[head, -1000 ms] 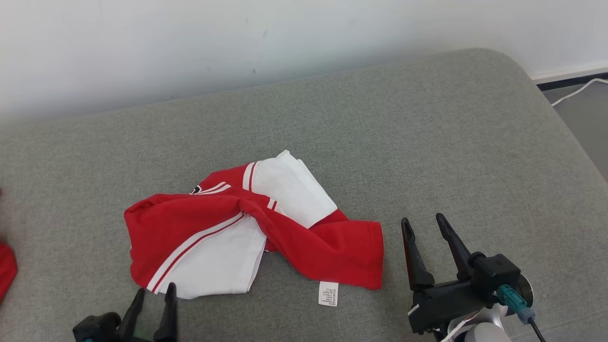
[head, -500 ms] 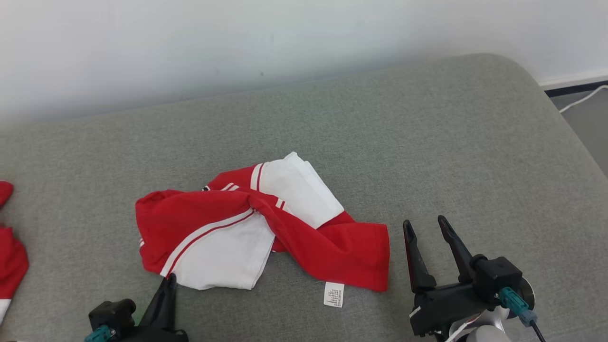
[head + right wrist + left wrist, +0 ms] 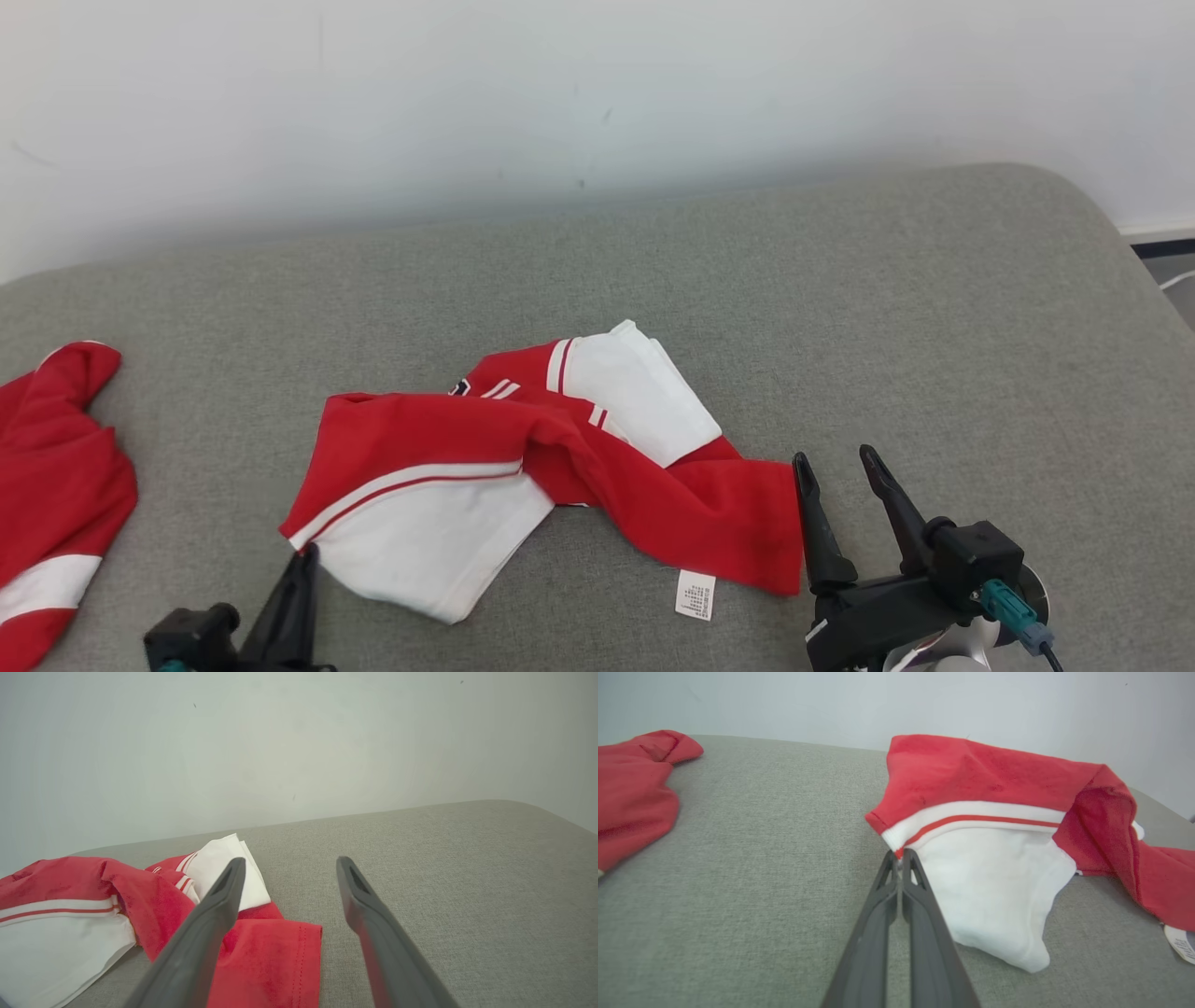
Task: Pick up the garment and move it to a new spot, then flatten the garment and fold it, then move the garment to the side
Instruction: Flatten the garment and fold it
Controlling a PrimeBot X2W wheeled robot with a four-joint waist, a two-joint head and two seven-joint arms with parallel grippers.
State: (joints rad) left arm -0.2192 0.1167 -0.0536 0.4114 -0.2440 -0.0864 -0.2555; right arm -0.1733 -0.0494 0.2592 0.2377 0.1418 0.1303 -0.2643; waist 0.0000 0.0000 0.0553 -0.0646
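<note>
left tool (image 3: 900, 857) clamped tight, right tool (image 3: 835, 457) spread wide

Red, white-striped garment (image 3: 420, 439); label (image 3: 695, 595) print perhaps grey.

Crumpled red-and-white garment (image 3: 551, 476) mid-cushion, striped near-left corner raised, care label at near edge

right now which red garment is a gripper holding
The middle garment, gripped at its striped edge by the left gripper; the other garment lies untouched, far left.
</note>
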